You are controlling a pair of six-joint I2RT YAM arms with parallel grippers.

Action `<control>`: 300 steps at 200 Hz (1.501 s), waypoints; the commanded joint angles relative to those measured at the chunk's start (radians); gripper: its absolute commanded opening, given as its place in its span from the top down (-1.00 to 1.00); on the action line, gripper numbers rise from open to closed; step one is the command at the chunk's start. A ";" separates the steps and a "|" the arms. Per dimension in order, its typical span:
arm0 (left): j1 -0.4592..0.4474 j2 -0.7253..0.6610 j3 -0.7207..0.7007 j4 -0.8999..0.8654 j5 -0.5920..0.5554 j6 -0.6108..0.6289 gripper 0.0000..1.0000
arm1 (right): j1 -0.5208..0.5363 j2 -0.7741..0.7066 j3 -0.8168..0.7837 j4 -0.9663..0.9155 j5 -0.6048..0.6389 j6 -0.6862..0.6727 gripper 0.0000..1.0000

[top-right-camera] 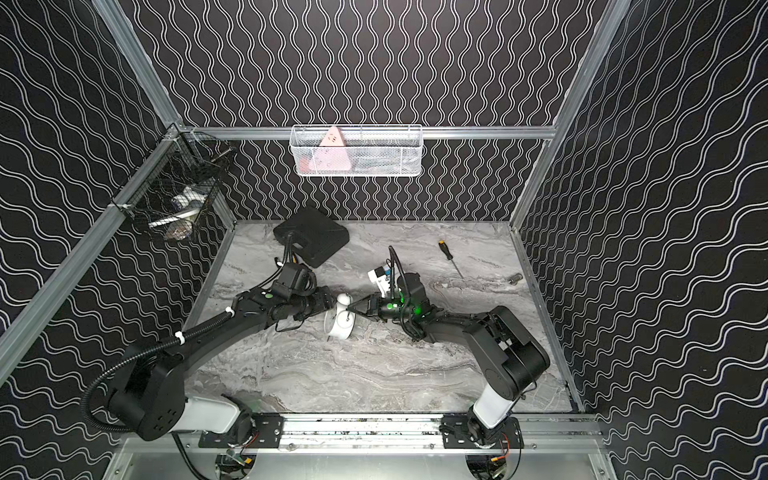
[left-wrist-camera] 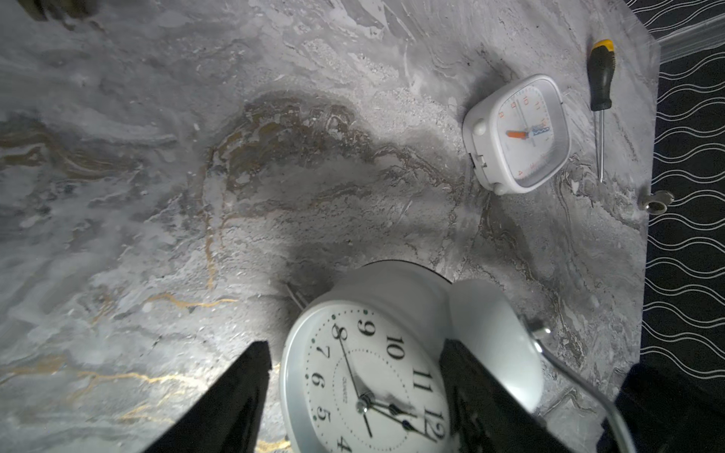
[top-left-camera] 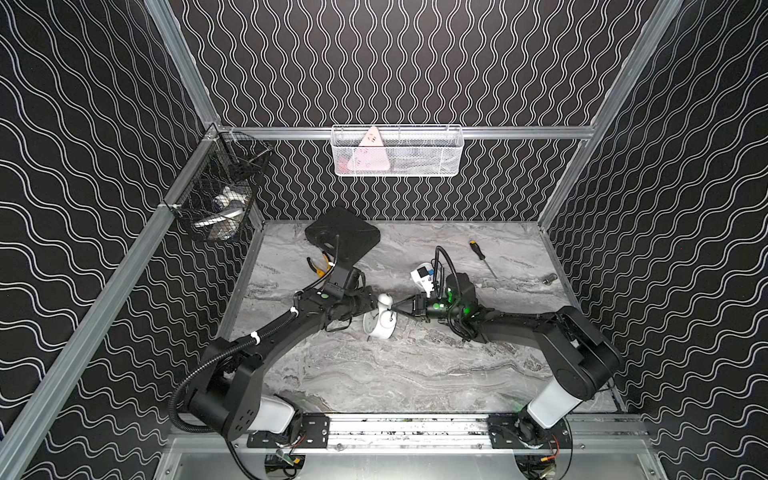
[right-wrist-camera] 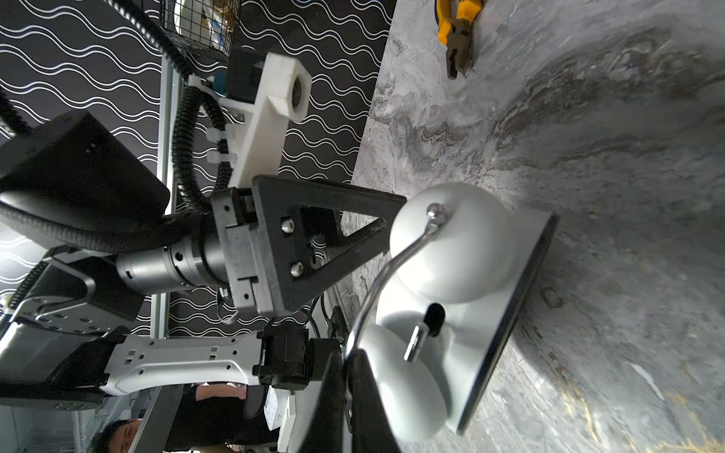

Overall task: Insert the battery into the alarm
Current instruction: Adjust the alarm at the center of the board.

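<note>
White mesh basket (top-left-camera: pixel 432 162): hangs on the back rail and holds a pink triangular item (top-left-camera: pixel 370 158).
Black wire basket (top-left-camera: pixel 195 195): hangs on the rail at the robot's left and holds white odds and ends (top-left-camera: pixel 228 203), too tangled to name.
Left arm: reaches low towards the middle of the worktop (top-left-camera: pixel 395 374). The left pincer (left-wrist-camera: pixel 353 349) is spread wide and straddles the round alarm clock (top-left-camera: pixel 380 326), with a gap at one finger (left-wrist-camera: pixel 243 392).
Right arm: reaches in from the opposite side. The right pincer (top-left-camera: pixel 401 307) is closed, and the clock's wire handle (right-wrist-camera: pixel 376 282) runs in between its fingertips.
Round alarm clock: sits mid-worktop between the two pincers, tilted, with its face towards the left arm and its back towards the right.
Clock's look: white body with two dome bells, a white dial, and black numerals and hands. A small metal hammer sits between the bells.
Nearby: a square alarm clock (left-wrist-camera: pixel 521 133), a screwdriver (top-left-camera: pixel 482 257) and a small silvery cylinder (top-left-camera: pixel 550 278); whether the cylinder is the battery cannot be told.
</note>
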 commanded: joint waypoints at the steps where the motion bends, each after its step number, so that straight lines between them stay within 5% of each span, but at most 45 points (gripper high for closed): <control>1: -0.009 0.017 -0.005 -0.038 0.037 0.010 -0.43 | -0.002 -0.003 -0.005 -0.006 0.024 -0.004 1.00; 68: -0.014 0.038 -0.017 -0.026 0.055 0.016 -0.37 | -0.006 0.004 0.013 -0.030 0.027 0.011 0.47; 222: -0.013 -0.007 -0.039 -0.026 0.022 0.036 -0.45 | -0.057 0.018 -0.040 -0.188 0.052 -0.092 0.65; 300: -0.002 -0.015 -0.075 0.014 0.052 0.014 -0.72 | -0.093 0.096 -0.012 -0.300 0.061 -0.220 0.61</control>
